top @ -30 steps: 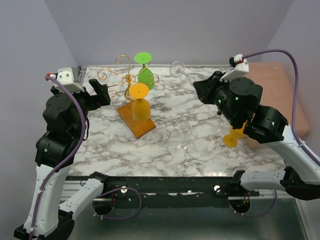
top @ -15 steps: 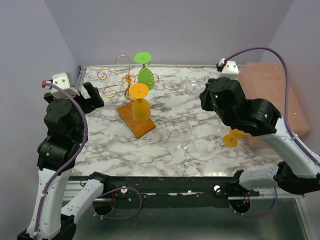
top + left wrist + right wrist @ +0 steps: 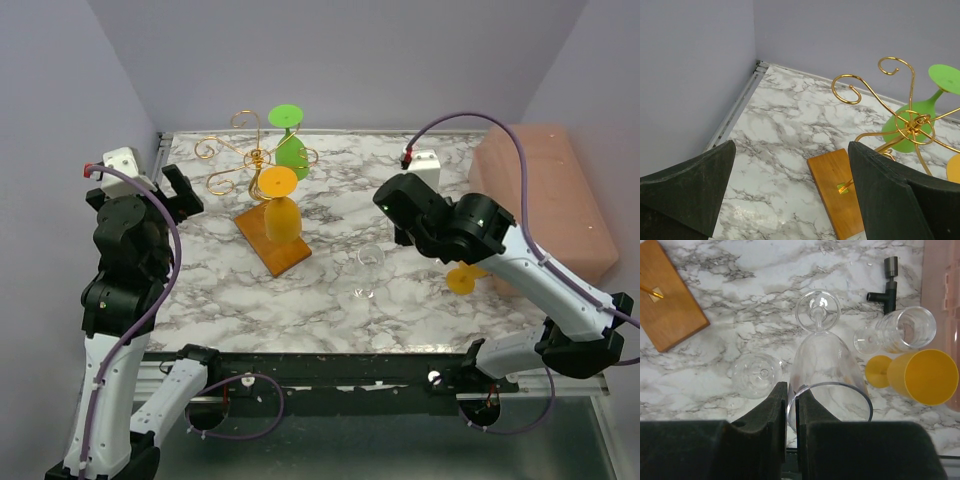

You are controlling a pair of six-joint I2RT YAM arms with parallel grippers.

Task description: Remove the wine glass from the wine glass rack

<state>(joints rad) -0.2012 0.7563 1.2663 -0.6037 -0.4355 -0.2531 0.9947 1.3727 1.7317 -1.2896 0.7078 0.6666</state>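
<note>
The gold wire wine glass rack point(image 3: 250, 160) stands on its orange-brown base point(image 3: 272, 240) at the back left. An orange glass point(image 3: 281, 208) and a green glass point(image 3: 291, 142) hang on it. In the left wrist view the rack point(image 3: 910, 120), its base point(image 3: 835, 190) and the green glass point(image 3: 912, 127) show. My right gripper point(image 3: 791, 407) is shut on the rim of a clear wine glass point(image 3: 825, 365), held above the table with its foot pointing away. In the top view its fingers are hidden under the right arm point(image 3: 450, 225). My left gripper point(image 3: 790, 195) point(image 3: 180, 190) is open and empty, left of the rack.
A clear glass point(image 3: 370, 264) stands mid-table, and shows below my right gripper point(image 3: 757, 374). A yellow glass point(image 3: 922, 376) and another clear glass point(image 3: 900, 330) stand at the right, beside a small black T-shaped part point(image 3: 885, 282). A pink box point(image 3: 545, 200) lines the right edge.
My right arm has swung from the back right toward the table's middle, carrying the clear glass. My left gripper has drawn back a little to the left.
</note>
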